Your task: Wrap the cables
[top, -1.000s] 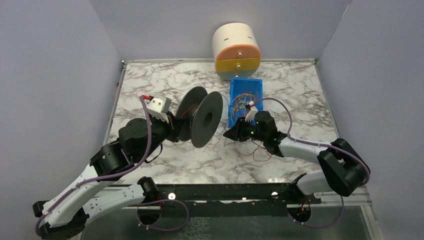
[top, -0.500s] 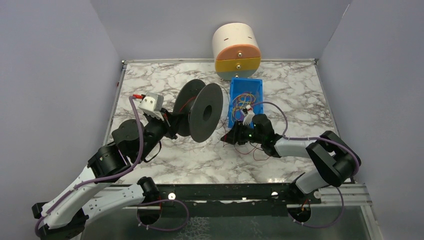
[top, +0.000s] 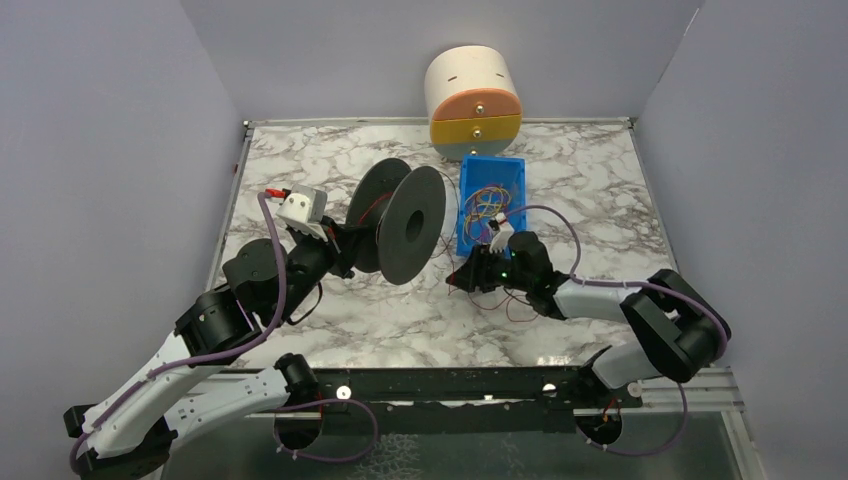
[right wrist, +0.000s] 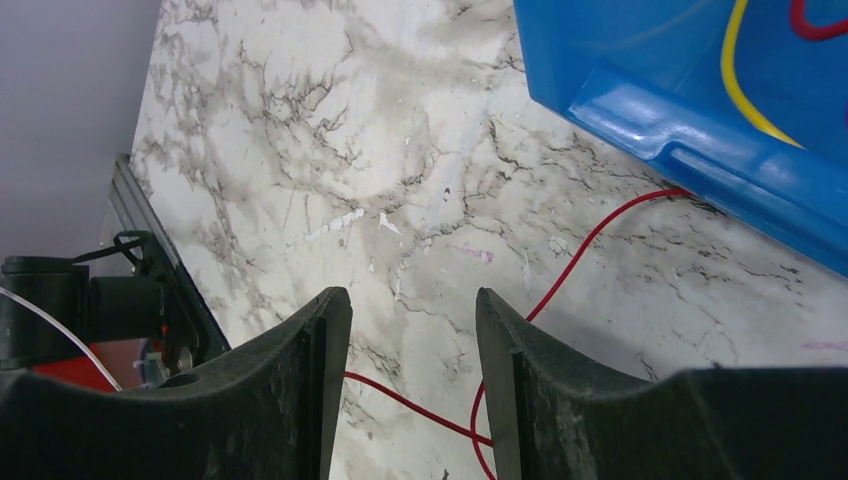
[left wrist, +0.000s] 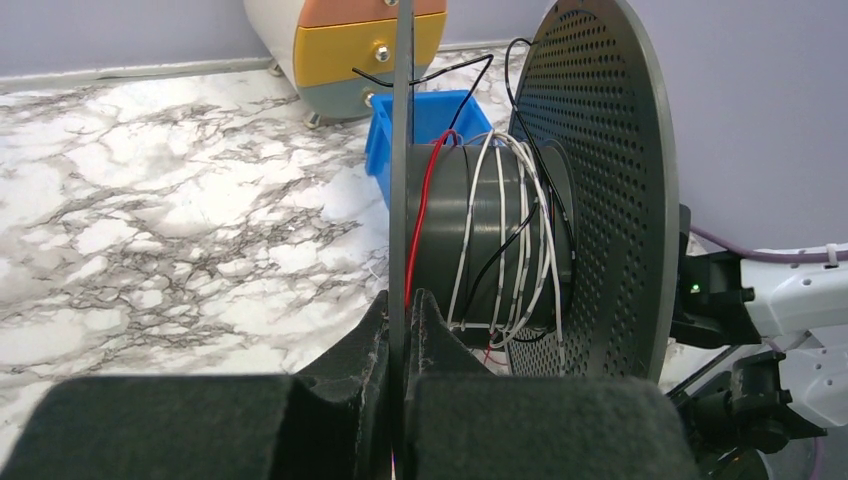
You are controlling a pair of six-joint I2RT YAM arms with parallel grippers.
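A black spool (top: 398, 224) is held up above the table, its hub (left wrist: 480, 235) wound with white, black and red cables. My left gripper (top: 345, 245) is shut on the spool's near flange (left wrist: 401, 180), its pads clamping the rim (left wrist: 403, 320). My right gripper (top: 462, 274) is open, low over the marble just right of the spool. A loose red cable (right wrist: 590, 245) lies on the table and passes between its fingers (right wrist: 300, 370) without being gripped; it also shows in the top view (top: 515, 305).
A blue bin (top: 489, 200) with tangled coloured cables sits behind my right gripper; its corner shows in the right wrist view (right wrist: 690, 120). A round drawer unit (top: 473, 100) stands at the back wall. Walls close in left and right.
My left gripper tilted the spool up and back a little about one second ago, then held still. My right gripper moved down a little toward the table, staying low and open.
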